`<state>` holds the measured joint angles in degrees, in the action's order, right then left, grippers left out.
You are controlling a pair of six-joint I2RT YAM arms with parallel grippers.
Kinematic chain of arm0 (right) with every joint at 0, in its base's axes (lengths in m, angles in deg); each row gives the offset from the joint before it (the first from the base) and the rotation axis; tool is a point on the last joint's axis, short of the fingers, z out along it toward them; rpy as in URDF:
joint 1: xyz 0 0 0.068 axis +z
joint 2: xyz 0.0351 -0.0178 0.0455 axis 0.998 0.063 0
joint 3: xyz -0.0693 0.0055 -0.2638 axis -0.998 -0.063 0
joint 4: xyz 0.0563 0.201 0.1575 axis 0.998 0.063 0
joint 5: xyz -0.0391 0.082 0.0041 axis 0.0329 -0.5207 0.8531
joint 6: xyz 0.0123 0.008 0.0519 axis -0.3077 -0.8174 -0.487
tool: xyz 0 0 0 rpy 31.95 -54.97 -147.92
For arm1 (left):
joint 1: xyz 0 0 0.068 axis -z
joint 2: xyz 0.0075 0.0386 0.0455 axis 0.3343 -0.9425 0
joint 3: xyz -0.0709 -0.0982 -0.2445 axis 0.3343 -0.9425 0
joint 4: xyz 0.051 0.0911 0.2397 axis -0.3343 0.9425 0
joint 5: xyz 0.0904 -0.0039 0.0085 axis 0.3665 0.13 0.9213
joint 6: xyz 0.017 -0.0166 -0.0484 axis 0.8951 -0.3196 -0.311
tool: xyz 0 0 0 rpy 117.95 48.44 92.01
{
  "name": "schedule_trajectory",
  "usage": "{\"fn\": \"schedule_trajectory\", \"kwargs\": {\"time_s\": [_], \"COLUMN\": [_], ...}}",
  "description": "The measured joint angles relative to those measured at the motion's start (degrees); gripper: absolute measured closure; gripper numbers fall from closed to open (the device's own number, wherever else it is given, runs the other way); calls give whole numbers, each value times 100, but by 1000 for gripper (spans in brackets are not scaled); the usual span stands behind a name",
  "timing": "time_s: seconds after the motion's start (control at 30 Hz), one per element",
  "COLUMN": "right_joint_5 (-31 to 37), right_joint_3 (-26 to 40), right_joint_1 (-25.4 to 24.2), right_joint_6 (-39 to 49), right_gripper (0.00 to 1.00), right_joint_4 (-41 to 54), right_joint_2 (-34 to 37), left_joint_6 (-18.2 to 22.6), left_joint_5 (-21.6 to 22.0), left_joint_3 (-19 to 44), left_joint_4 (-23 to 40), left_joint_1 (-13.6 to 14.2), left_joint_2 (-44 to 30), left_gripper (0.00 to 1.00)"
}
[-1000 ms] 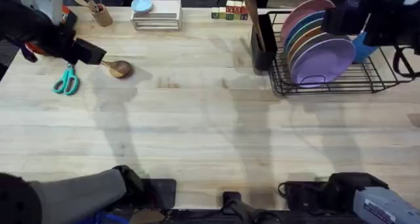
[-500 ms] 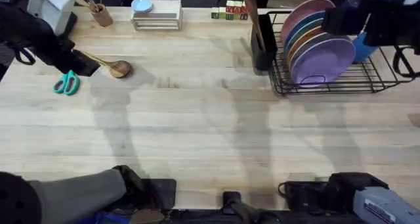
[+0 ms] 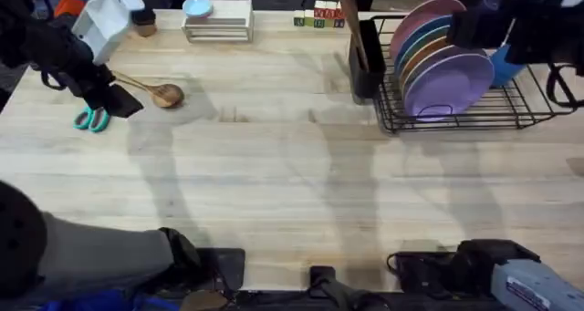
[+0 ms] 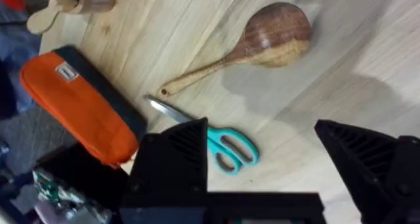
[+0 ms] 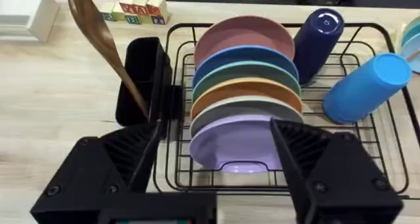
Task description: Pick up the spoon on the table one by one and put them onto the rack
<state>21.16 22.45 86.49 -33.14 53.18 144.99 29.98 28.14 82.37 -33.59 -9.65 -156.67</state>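
A wooden spoon (image 3: pixel 165 95) lies on the table (image 3: pixel 292 174) at the far left, its dark bowl (image 4: pixel 277 32) toward the middle and its thin handle (image 4: pixel 197 74) pointing back-left. My left gripper (image 4: pixel 269 165) hovers open just left of the spoon, above the handle end, with nothing between its fingers (image 3: pixel 117 99). The black wire rack (image 3: pixel 511 110) stands at the far right, its black caddy (image 5: pixel 140 79) on the left side holding a long wooden utensil (image 5: pixel 98 40). My right gripper (image 5: pixel 216 168) hangs open and empty above the rack.
Teal-handled scissors (image 4: pixel 228 149) lie beside the left gripper, next to an orange pouch (image 4: pixel 79 106). A white stepped stand (image 3: pixel 217 24) and letter blocks (image 3: pixel 319 17) sit along the far edge. Several plates (image 5: pixel 246 99) and blue cups (image 5: pixel 364 86) fill the rack.
My left arm has swung around and its gripper has come down toward the near side, uncovering the spoon's handle. The spoon and the right arm have not moved.
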Motion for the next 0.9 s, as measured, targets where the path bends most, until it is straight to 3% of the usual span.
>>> {"fn": "schedule_trajectory", "kwargs": {"time_s": [0.43, 0.9], "right_joint_5": [0, 0], "right_joint_3": [0, 0], "right_joint_1": [0, 0], "right_joint_6": [0, 0], "right_gripper": [8, 9], "right_joint_4": [-2, 1], "right_joint_2": [2, 0], "left_joint_6": [441, 1131], "left_joint_5": [-183, -260], "left_joint_3": [441, 487], "left_joint_4": [-407, -810], "left_joint_1": [-89, -98], "left_joint_2": [-968, -1589], "left_gripper": [10, 10]}}
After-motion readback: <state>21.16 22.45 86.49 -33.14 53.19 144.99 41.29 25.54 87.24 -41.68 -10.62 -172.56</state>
